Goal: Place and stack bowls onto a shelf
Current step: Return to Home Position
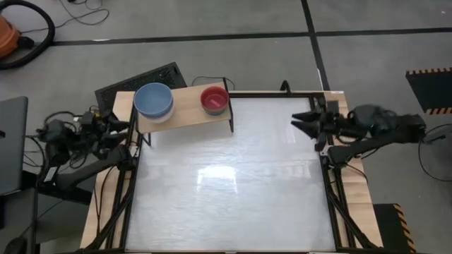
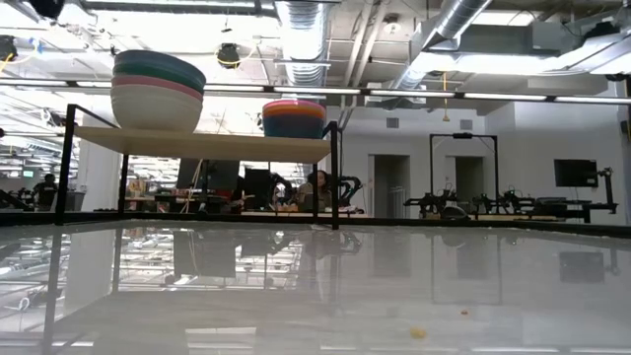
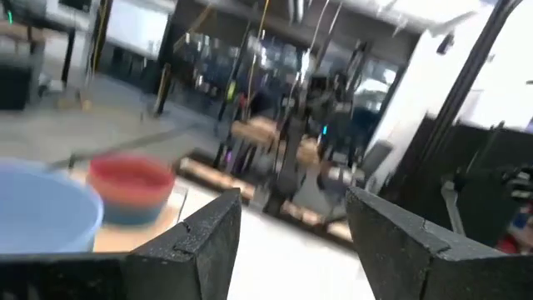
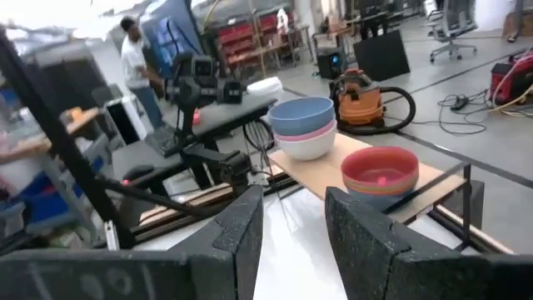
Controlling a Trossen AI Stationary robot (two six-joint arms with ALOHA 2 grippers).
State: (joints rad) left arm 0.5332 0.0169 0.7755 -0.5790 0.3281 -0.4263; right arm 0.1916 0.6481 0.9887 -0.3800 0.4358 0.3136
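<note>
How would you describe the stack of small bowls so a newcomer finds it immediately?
Find the light-wood shelf on black legs, at the corner of the table near the left arm. Two stacks stand on it; the small stack is at the end toward the table's middle. It is narrower than the large stack, and its top bowl is reddish, not blue.

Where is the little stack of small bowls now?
In the high view, the small bowl stack sits on the right end of the shelf, at the upper-left corner of the table, apart from the large bowl stack on the shelf's left end.
</note>
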